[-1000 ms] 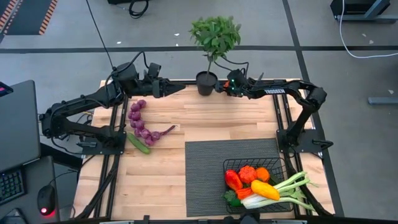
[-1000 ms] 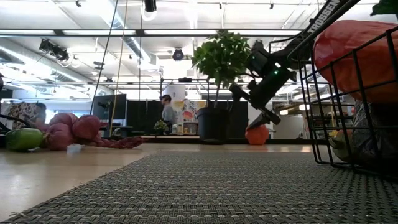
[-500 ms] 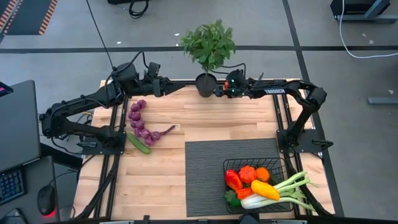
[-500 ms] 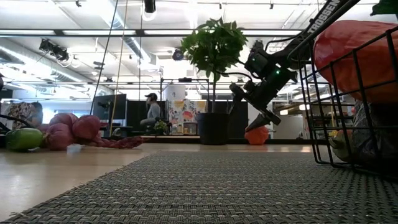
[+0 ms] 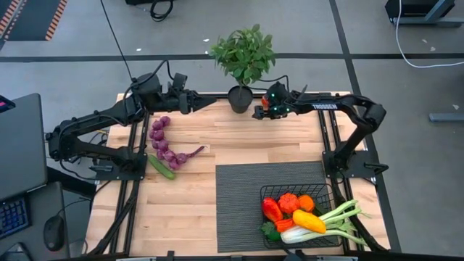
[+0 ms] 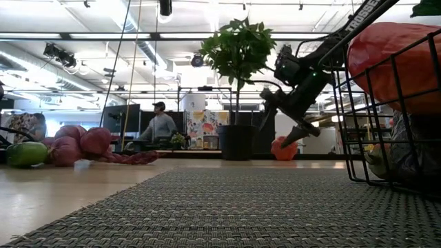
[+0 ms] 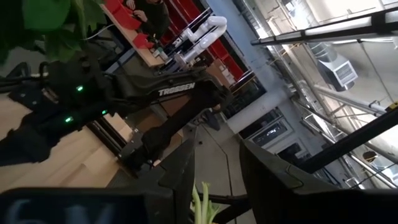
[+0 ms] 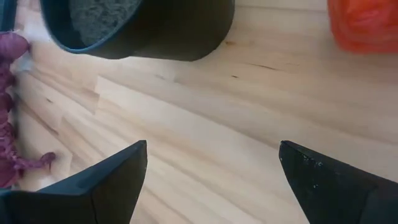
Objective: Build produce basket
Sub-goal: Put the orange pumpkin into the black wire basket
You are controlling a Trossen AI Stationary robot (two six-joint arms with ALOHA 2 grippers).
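Starting at the left of the high view, the left arm reaches toward the table's far edge, and its left gripper (image 5: pixel 205 104) hangs above the upper-left boards; its own wrist view shows two dark fingers (image 7: pixel 180 171) with a gap between them and nothing held. Below it, left of centre, lie purple grapes (image 5: pixel 161 139) and a green cucumber (image 5: pixel 161 167), all still outside the basket.

At top centre stands the potted plant (image 5: pixel 241 54). Just to its right the right gripper (image 5: pixel 257 112) hovers with its jaws spread wide and empty; its wrist view looks past both fingers at the black pot (image 8: pixel 149 28) and an orange-red piece (image 8: pixel 362 22) on the bare wood, probably a tomato or pepper, though only an edge shows.

At lower right, the basket (image 5: pixel 319 190) sits on the dark ribbed mat (image 5: pixel 243 199), already holding peppers, a carrot and a leek (image 5: pixel 341 217) whose green end pokes past the rim.

The risk lies at the pot: the open jaws sit so near it that a careless reach for the orange-red piece could knock the plant over, or close on the pot instead.
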